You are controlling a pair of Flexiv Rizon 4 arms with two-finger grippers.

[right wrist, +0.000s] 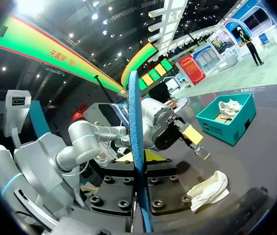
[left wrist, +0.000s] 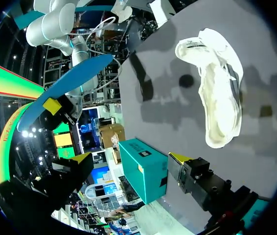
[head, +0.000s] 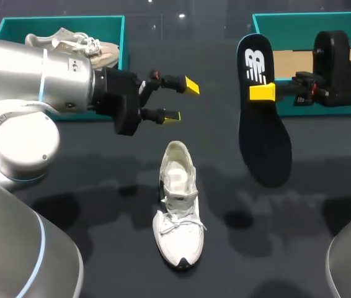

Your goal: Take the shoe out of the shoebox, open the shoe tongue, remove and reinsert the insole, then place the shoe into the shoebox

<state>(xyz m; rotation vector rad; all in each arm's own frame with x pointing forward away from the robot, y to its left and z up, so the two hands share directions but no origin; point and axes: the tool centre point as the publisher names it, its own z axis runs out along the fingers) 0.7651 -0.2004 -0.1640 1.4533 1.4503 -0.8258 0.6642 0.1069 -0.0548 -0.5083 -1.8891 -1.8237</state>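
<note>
A white shoe (head: 177, 205) lies on the dark table, toe toward the front edge and opening facing up. My right gripper (head: 262, 92) is shut on the black insole (head: 263, 130), holding it in the air to the right of the shoe. In the right wrist view the insole (right wrist: 134, 142) stands edge-on between the jaws of the right gripper (right wrist: 141, 182), with the shoe (right wrist: 209, 188) on the table beyond. My left gripper (head: 182, 100) hangs open and empty behind the shoe. The left wrist view has the left gripper (left wrist: 131, 157) well apart from the shoe (left wrist: 217, 93), and shows the insole's blue underside (left wrist: 65, 85).
A teal shoebox (head: 14, 28) at the back left holds a second, beige shoe (head: 76, 45). Another teal shoebox (head: 268, 22) at the back right, with a cardboard bottom, sits behind my right arm. The right box also shows as a teal shoebox (left wrist: 143, 169) ahead of the left fingers.
</note>
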